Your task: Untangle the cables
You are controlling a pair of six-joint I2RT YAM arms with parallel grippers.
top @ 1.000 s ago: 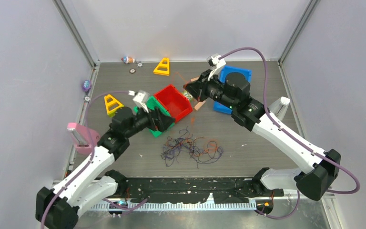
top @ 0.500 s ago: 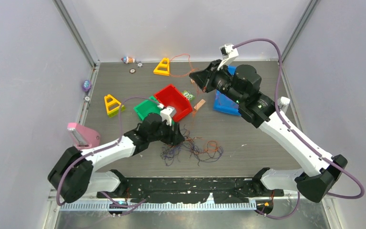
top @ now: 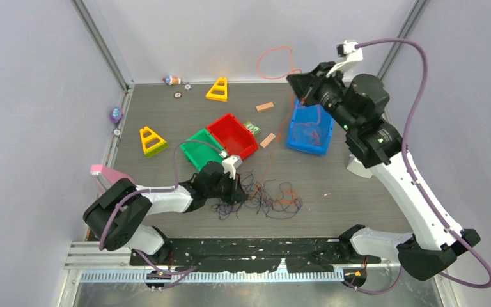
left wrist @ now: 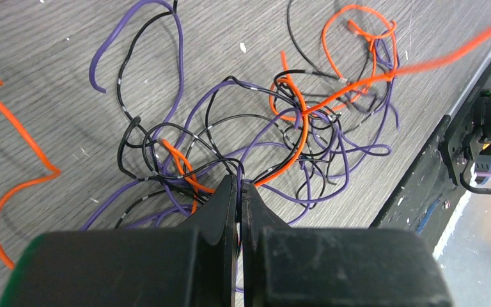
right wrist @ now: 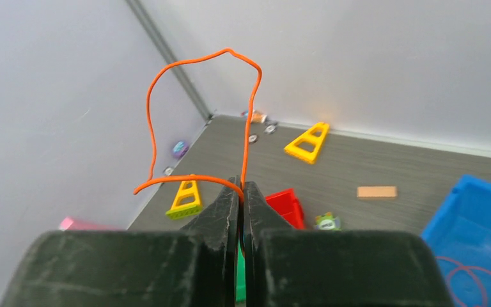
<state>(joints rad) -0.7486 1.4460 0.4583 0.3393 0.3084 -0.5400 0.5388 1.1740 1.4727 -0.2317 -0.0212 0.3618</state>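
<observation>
1. Left wrist: my left gripper (left wrist: 240,187) pinches thin purple and black strands of the cables (left wrist: 302,134), a loose tangle on the wood-grain table (left wrist: 38,57), 6 o'clock.
2. Right wrist: my right gripper (right wrist: 241,187), 6 o'clock, clamps one wiry orange cable (right wrist: 229,50), looping overhead.

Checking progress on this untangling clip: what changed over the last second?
The left gripper came down from beside the bins onto the tangle and closed on its strands. The right gripper, already shut on an orange cable, rose and swung back-right above the blue bin, drawing that cable up from the pile. The red bin, green bin and yellow triangles stayed put.
</observation>
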